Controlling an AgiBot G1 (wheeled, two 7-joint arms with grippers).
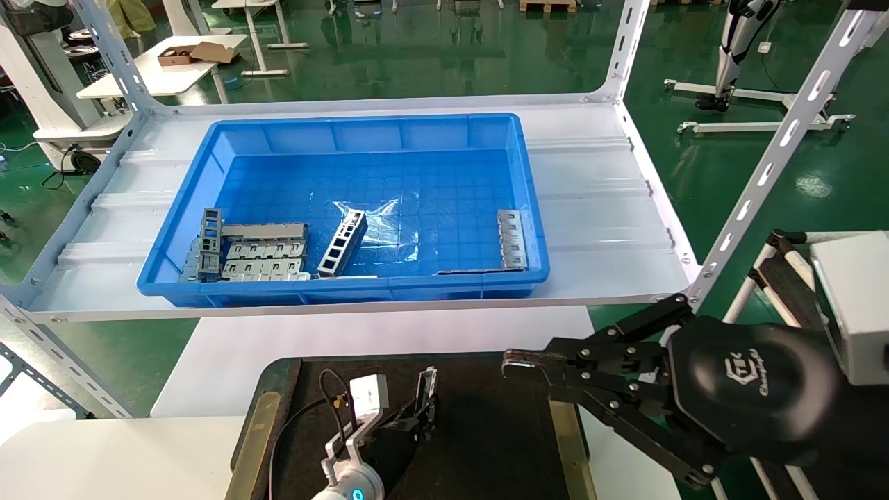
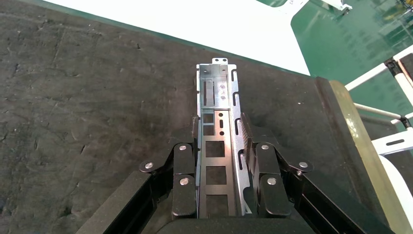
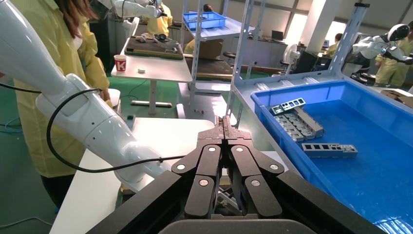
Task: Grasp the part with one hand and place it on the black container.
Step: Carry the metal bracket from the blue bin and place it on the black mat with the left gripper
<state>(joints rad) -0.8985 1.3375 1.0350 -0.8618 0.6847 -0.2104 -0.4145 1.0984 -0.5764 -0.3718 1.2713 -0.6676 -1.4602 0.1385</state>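
We find the left gripper (image 2: pixel 221 146) clamped on the part (image 2: pixel 217 141) low over the black container (image 2: pixel 87 107), placing in hand, release judged next; the right gripper (image 1: pixel 517 362) hangs closed and empty beside it.

Slotted grey part (image 2: pixel 216 141) — seemingly just above black container (image 2: pixel 97 112).

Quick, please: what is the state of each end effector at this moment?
Left end effector: closed on the part, over the black container.
Right end effector: closed, holding nothing, off to the right of the container.
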